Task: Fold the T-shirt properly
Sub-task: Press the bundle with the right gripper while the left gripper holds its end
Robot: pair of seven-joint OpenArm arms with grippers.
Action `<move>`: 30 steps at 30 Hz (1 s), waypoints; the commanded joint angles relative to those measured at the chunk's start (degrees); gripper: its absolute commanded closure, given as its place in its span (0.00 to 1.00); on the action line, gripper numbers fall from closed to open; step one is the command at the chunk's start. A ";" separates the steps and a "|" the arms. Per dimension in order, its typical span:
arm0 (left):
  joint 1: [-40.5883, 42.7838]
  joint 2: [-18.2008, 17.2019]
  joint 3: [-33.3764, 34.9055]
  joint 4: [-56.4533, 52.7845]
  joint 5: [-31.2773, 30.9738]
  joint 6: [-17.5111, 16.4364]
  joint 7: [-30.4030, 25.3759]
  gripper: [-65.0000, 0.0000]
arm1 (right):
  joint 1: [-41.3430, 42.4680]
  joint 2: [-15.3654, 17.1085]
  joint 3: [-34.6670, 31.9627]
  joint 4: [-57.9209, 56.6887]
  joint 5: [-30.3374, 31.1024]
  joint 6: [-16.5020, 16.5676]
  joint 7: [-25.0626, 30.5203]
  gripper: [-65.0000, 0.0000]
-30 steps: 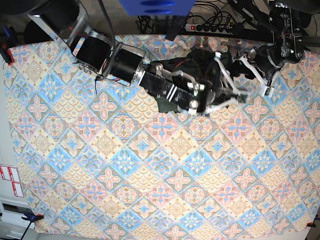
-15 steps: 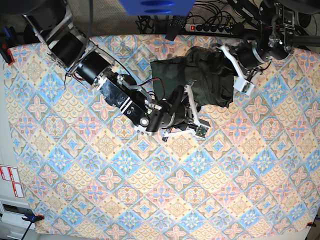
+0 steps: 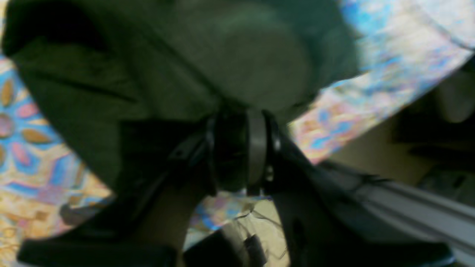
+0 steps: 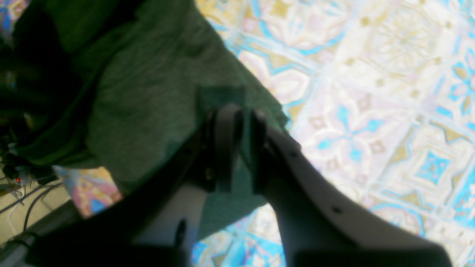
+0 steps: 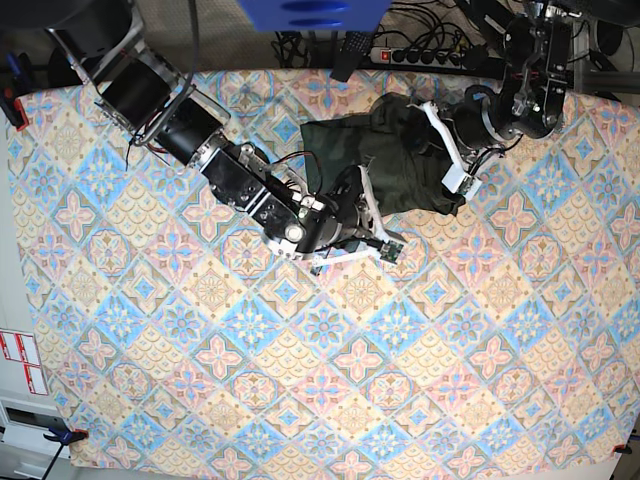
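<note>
Since the earlier frame the right tool (image 4: 233, 144) is sliding toward 8 o'clock, both it and the left tool (image 3: 241, 148) seemingly clamping edges of the soft, light, limp T-shirt (image 5: 385, 160) bunched on the counter (image 5: 300, 400).

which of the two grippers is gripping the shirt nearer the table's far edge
The left gripper, on the base view's right. It pinches the T-shirt close to the far edge and the power strip. The right gripper holds the shirt's nearer edge, toward the table's middle.

bright, even light overhead in the base view; both wrist views are soft, blurred and dim.
</note>
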 commanded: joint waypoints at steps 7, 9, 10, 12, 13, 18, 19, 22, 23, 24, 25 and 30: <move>-1.06 -2.02 -4.14 -2.35 9.08 -0.31 -0.86 0.86 | 1.37 -0.97 -2.77 1.00 0.60 0.15 2.76 0.89; -1.06 -2.02 -6.95 -2.62 9.87 -0.31 -0.78 0.86 | 1.37 -0.97 -2.77 1.00 0.60 0.15 2.76 0.89; -0.97 -2.11 -8.45 -3.32 10.22 -0.31 -0.78 0.86 | 1.37 -0.97 -2.77 1.00 0.60 0.15 2.76 0.89; -0.44 -2.29 -11.61 -4.99 10.57 -0.40 -0.78 0.86 | 1.37 -0.97 -2.77 1.00 0.60 0.15 2.76 0.89; -0.18 -2.29 -13.28 -5.25 10.75 -0.40 -0.78 0.86 | 1.37 -0.97 -2.77 1.00 0.60 0.15 2.76 0.89; 0.18 -2.29 -18.29 -5.34 10.40 -0.49 -0.78 0.86 | 1.37 -0.97 -2.86 1.00 0.60 0.15 2.76 0.89; 0.88 -2.29 -18.91 -5.08 10.04 -0.58 -0.78 0.86 | 1.37 -0.97 -2.86 1.00 0.60 0.15 2.76 0.89; 4.39 -2.20 -18.91 0.46 7.49 -1.72 -0.78 0.86 | 1.28 -0.97 -2.86 1.26 0.60 0.15 2.58 0.89; 6.15 -2.11 -18.20 3.54 5.91 -2.77 -0.78 0.86 | 1.28 -0.97 -2.86 1.35 0.60 0.15 2.49 0.89; 7.56 -2.11 -17.15 6.35 4.42 -3.83 -0.78 0.86 | 1.28 -0.97 -2.86 1.35 0.60 0.15 2.58 0.89; 8.44 -2.11 -16.01 8.37 3.10 -4.27 -0.78 0.86 | 1.28 -0.97 -2.86 1.35 0.60 0.15 2.67 0.89; 8.70 -2.11 -8.18 10.40 0.20 -4.44 -0.78 0.87 | 1.28 -0.62 -2.51 1.43 0.60 0.15 2.58 0.89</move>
